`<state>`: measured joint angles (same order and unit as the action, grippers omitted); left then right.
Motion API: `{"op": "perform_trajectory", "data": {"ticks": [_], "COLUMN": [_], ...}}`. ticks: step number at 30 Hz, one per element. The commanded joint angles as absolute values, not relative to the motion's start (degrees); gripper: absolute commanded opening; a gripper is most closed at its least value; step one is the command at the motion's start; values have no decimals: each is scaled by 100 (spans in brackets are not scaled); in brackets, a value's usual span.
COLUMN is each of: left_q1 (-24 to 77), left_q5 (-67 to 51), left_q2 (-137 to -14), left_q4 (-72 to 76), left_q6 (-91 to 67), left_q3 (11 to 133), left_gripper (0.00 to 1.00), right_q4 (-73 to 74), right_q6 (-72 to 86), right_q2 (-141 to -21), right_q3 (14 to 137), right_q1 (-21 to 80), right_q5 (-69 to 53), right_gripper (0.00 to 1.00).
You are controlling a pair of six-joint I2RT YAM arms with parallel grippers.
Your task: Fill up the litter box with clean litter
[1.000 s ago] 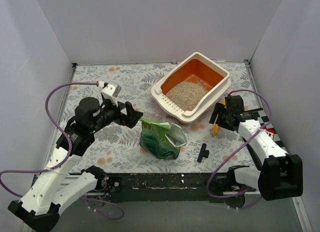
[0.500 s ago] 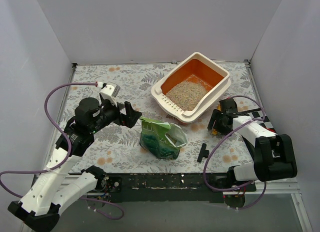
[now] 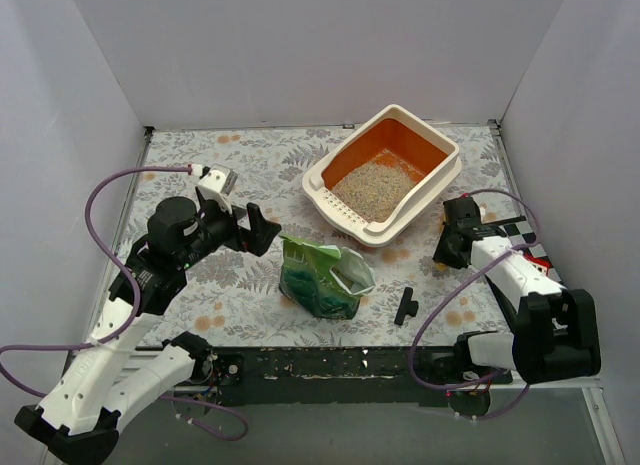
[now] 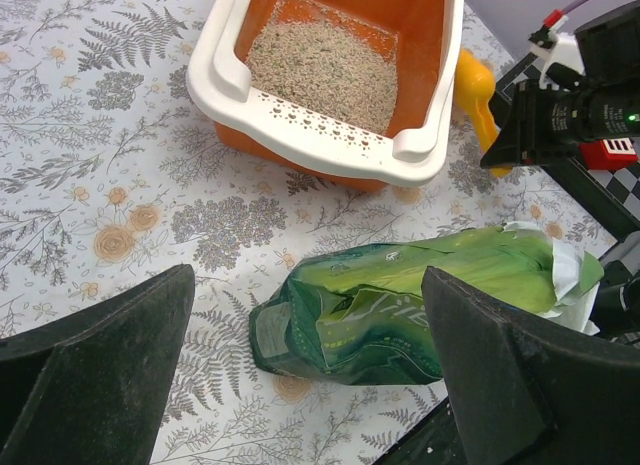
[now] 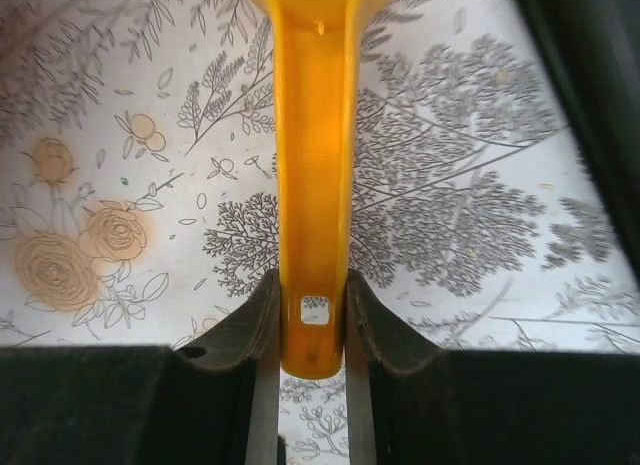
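The litter box (image 3: 331,191), cream outside and orange inside, stands at the back right with a pile of clean litter (image 3: 374,188) in it; the left wrist view shows the box (image 4: 322,131) and litter (image 4: 320,61) too. A yellow scoop (image 4: 474,86) lies on the table to the right of the box. My right gripper (image 5: 313,297) is shut on the scoop's handle (image 5: 313,175), and from above the right gripper (image 3: 446,249) hides the scoop. My left gripper (image 4: 305,315) hangs wide open above the green bag (image 3: 321,279), apart from it.
The green bag (image 4: 420,305) lies on its side, torn mouth toward the right. A small black part (image 3: 405,305) rests near the front edge. A checkered board (image 3: 522,229) sits beside the right arm. White walls enclose the floral table (image 3: 240,155).
My right gripper has moved over the yellow scoop and closed on its handle; the scoop no longer shows from above. The left arm has barely moved.
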<state>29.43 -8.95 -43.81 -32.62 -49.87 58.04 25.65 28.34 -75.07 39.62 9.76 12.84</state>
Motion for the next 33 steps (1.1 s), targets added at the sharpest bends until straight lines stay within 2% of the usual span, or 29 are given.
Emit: {"op": "perform_trajectory", "data": {"ticks": [1, 6, 10, 15, 19, 25, 29, 33], "left_q1": [2953, 2953, 2953, 2953, 2953, 2953, 2953, 2953], "left_q5": [-861, -958, -1099, -1291, -1940, -2636, -3093, -3488], "left_q2": [-4359, -4430, -4614, -4816, -5062, -5527, -5835, -5976], "left_q4": [-3199, -3112, -3085, -2857, -2585, -2005, -1767, -1319], "left_q6": [-4939, -4887, -4861, -4562, -4255, -3763, -3359, -2866], "left_q3": [6082, 6213, 6512, 6969, 7242, 7391, 7637, 7612], "left_gripper": [98, 98, 98, 98, 98, 98, 98, 98], "right_q4": [3154, 3927, 4288, 4552, 4886, 4142, 3447, 3296], "right_q6": [2734, 2461, 2084, 1363, 1230, 1949, 2460, 2610], "right_q2": [-6690, -6083, -5661, -5282, -5396, -5397, -5256, -5221], "right_q3": [4613, 5579, 6344, 7354, 8207, 7947, 7507, 7225], "right_q1": [958, 958, 958, 958, 1036, 1318, 1660, 1994], "right_q5": [2082, 2627, 2191, 57, -2166, -5190, -6335, -6627], "right_gripper": [1, 1, 1, 1, 1, 1, 1, 1]}}
